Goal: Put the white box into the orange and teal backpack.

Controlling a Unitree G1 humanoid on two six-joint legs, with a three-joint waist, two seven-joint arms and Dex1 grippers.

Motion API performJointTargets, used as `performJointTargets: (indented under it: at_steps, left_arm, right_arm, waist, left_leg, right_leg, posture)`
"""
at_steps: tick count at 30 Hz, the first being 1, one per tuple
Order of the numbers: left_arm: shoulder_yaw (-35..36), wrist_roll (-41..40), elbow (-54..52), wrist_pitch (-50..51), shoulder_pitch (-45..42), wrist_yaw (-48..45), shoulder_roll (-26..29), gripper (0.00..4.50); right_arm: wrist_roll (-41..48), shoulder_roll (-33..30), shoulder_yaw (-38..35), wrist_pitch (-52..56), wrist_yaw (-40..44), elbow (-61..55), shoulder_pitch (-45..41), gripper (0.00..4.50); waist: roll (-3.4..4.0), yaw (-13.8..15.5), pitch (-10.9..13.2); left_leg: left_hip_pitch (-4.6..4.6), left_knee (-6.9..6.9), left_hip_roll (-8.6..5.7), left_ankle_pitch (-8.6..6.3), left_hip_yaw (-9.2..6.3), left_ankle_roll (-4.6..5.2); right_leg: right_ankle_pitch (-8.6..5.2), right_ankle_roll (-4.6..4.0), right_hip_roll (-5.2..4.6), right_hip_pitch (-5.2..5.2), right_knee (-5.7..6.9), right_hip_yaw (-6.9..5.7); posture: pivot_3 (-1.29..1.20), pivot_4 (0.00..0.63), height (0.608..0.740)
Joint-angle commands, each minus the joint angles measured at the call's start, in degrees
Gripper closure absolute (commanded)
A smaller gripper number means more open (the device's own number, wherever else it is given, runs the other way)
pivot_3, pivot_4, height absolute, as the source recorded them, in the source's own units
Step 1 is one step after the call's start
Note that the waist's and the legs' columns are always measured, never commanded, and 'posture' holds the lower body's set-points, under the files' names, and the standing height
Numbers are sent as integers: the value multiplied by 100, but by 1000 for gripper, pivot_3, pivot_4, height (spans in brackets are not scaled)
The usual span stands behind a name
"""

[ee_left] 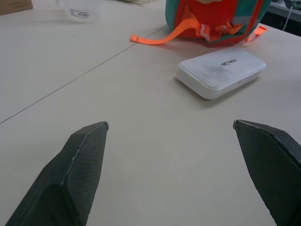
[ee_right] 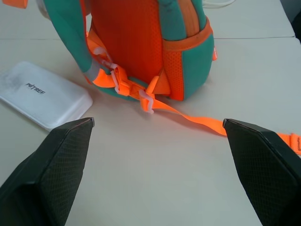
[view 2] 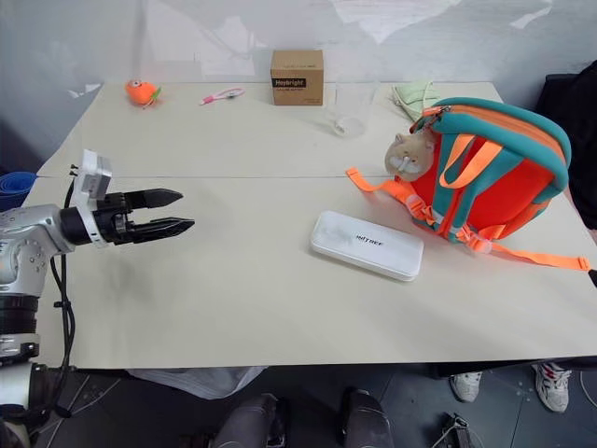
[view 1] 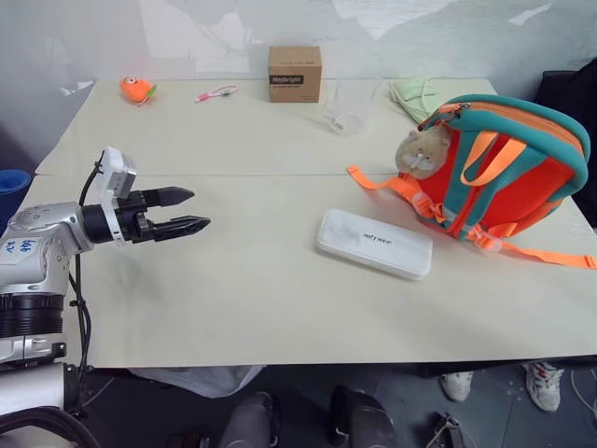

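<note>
While white box [view 1: 374, 243] lies flat on table [view 1: 233, 299] just beside upright orange and teal backpack [view 1: 508, 168], left gripper [view 1: 191, 211] hovers well apart, fingers spread, empty, right gripper [ee_right: 157, 125] likewise wide open near backpack, holding nothing

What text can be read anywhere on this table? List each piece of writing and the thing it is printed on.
"MITREE", as best it reads, in small dark letters: on the face of the white box.
"Heybright", roughly, partly blurred: white lettering on the dark label of the brown cardboard box; the smaller line beneath is too small to read.
Label on the clear plastic cup: dark print, too small to read.
No writing can be made out on the backpack.
</note>
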Motion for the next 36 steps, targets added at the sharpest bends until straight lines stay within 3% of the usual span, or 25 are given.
performJointTargets:
  at_steps: [1, 13, 16, 18, 22, 25, 31, 33, 36]
  left_arm:
    - [22, -79, -85, 114, -114, -60, 68, 29]
    - [-51, 44, 218, 175, -477, -117, 74, 29]
    - [-308, 231, 385, -18, -650, -79, -145, 29]
    - [-594, 386, 534, -190, -813, -102, -413, 422]
    - [-1444, 1088, 1057, -1041, -1175, -424, -910, 1531]
    - [-1831, 1512, 1856, -1662, -1637, -462, -1413, 2473]
    - [-1947, 1997, 3602, -2476, -2664, 44, -2499, 4407]
    - [-1998, 2129, 3867, -2519, -2830, 142, -2737, 4500]
    - [-2211, 2540, 4165, -2690, -2927, 458, -2964, 4500]
  right_arm:
    - [108, 162, -150, 40, -78, -300, 23, 0]
    - [39, 330, -204, -17, -354, -425, -65, 0]
    - [-13, 411, 112, -84, -384, -614, -111, 0]
    - [-144, 444, 542, -175, -487, -716, -269, 0]
    - [-387, 437, 1550, -234, -727, -854, -736, 881]
    - [-622, 443, 2308, -345, -784, -937, -1027, 1913]
    - [-1446, 808, 3756, -894, -1258, -607, -2000, 4076]
    - [-1595, 960, 4070, -918, -1384, -617, -2232, 4481]
    - [-1949, 1157, 4436, -930, -1797, -577, -2521, 4481]
  waist:
    - [0, 1, 0]
    - [0, -6, 0]
    - [0, -2, 0]
    - [-2, 5, 0]
    - [-1, 9, 0]
    - [-3, 6, 1]
    - [-10, -6, 5]
    - [-10, -23, 5]
    - [-10, -21, 5]
  left_leg:
    - [0, 0, 0, 0, 0, -1]
    - [6, 0, 0, 1, 11, -6]
    - [9, 1, 0, 2, 16, -6]
    - [19, 2, 0, 2, 20, -6]
    - [28, 4, -6, 6, 33, -1]
    - [29, 2, -4, 6, 43, -2]
    - [3, 26, -5, 7, 67, 14]
    - [-6, 45, -2, 1, 70, 21]
    - [-14, 61, -2, -7, 78, 33]
  right_leg:
    - [0, 0, 1, 0, 0, 0]
    - [1, 3, 5, -2, 1, 4]
    - [1, 3, 4, -3, 1, 4]
    - [2, 3, 4, 2, 0, 4]
    - [11, 8, 0, 5, 2, 10]
    - [12, 8, 4, -2, 3, 7]
    - [22, 22, 5, -20, 19, 8]
    - [24, 25, 6, -21, 18, 7]
    - [27, 32, 5, -26, 15, 10]
  posture:
    - [0, 150, 740]
    - [0, 150, 740]
    - [0, 150, 740]
    - [0, 150, 740]
    - [0, 150, 740]
    - [0, 150, 740]
    - [0, 150, 740]
    - [0, 150, 740]
    - [0, 150, 740]
